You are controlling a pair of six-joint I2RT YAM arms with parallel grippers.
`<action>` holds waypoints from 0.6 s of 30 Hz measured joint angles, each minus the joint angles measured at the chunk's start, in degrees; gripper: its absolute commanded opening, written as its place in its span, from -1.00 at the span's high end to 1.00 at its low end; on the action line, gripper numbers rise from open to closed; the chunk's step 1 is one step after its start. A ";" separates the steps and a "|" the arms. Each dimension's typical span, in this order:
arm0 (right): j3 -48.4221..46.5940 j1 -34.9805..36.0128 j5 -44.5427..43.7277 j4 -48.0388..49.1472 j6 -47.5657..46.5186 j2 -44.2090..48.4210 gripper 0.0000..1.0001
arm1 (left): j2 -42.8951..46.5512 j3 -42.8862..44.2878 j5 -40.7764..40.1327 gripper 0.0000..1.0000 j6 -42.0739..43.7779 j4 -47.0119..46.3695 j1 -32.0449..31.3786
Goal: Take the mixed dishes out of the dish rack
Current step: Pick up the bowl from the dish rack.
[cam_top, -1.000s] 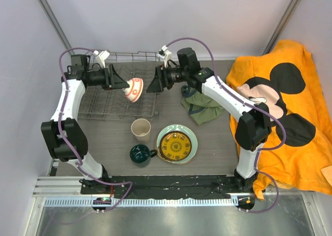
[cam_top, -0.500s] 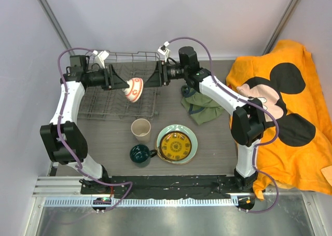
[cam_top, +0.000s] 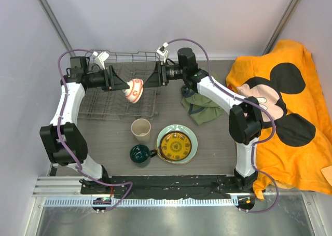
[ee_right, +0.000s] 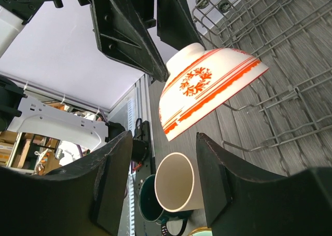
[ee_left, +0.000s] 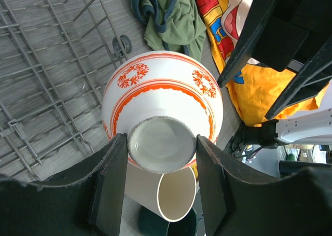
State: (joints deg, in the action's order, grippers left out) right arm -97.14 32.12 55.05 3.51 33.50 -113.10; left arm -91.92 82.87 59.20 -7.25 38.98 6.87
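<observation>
Bowl [cam_top: 134, 89] hangs above the rack [cam_top: 98, 103], toward its 3 o'clock side, foot pinched in my left pincer [ee_left: 162, 142]. My right pincer [cam_top: 151, 80], at the bowl's 3 o'clock, gapes empty. A bump from it could knock the bowl loose.

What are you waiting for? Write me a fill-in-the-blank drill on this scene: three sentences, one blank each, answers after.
1. Only the ____ holds the small red-and-white patterned bowl, gripping it by its foot.
2. The right gripper faces that bowl with its jaws ____ and empty.
3. The small yellow patterned plate lies stacked ____ top of the pale green plate.

Missing words: left gripper; open; on.
</observation>
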 measured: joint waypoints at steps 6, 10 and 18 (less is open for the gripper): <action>0.00 0.00 0.61 1.09 0.98 -1.44 -0.14 | 0.81 -0.44 0.00 1.00 -0.15 -0.46 0.00; 0.02 0.00 0.94 1.92 1.86 -1.79 -0.13 | 1.25 -0.72 0.02 1.00 -0.33 -0.74 0.00; 0.04 0.00 2.25 6.54 5.97 -2.21 -0.08 | 1.55 -1.27 0.02 1.00 -1.27 -1.97 0.00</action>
State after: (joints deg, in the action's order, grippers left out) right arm -97.10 32.12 57.30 10.04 39.46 -115.31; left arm -90.37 81.60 59.22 -8.51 37.01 6.87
